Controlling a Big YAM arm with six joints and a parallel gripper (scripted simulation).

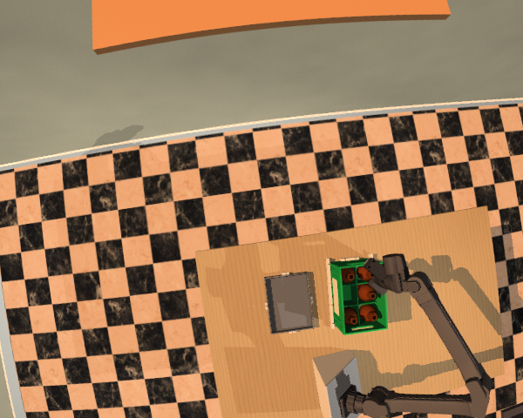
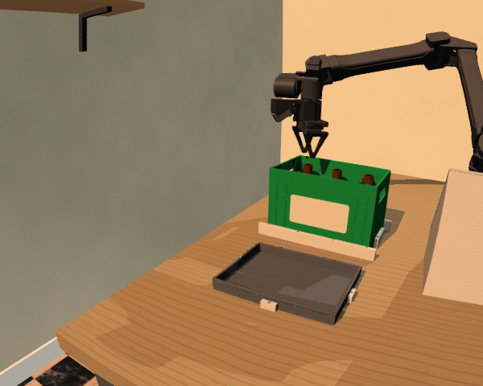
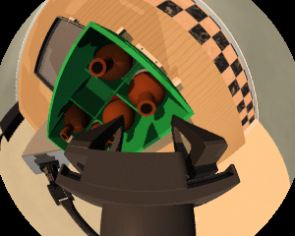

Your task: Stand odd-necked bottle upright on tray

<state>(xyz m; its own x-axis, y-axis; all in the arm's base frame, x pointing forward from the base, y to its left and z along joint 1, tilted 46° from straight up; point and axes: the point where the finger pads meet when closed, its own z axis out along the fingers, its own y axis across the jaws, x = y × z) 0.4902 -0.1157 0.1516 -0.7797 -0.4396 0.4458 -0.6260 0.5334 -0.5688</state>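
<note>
Grey wall, chequered floor, wooden bench (image 1: pixel 253 382) (image 2: pixel 183 332). Item: hand (image 1: pixel 373 275) (image 2: pixel 309 154) (image 3: pixel 147 119), partly open, gripping nothing, above green crate (image 1: pixel 365 332) (image 2: pixel 279 203) (image 3: pixel 69 84). Five bottles stood inside; tray (image 1: pixel 291 297) (image 2: pixel 287 282) (image 3: pixel 54 54) at nine o'clock, top view. Advisable: straight descent, centred on one neck.

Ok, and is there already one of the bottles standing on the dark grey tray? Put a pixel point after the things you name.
No, the dark grey tray (image 1: pixel 293 300) (image 2: pixel 291 272) (image 3: pixel 59 56) holds no bottle; the top view shows five brown bottles in the green crate (image 1: pixel 365 331) (image 2: pixel 281 199) (image 3: pixel 64 88).

The gripper (image 1: pixel 373 277) (image 3: pixel 147 119) partly hides a bottle (image 1: pixel 363 273); the shelf (image 2: pixel 63 6) is cut off by the edge.
</note>
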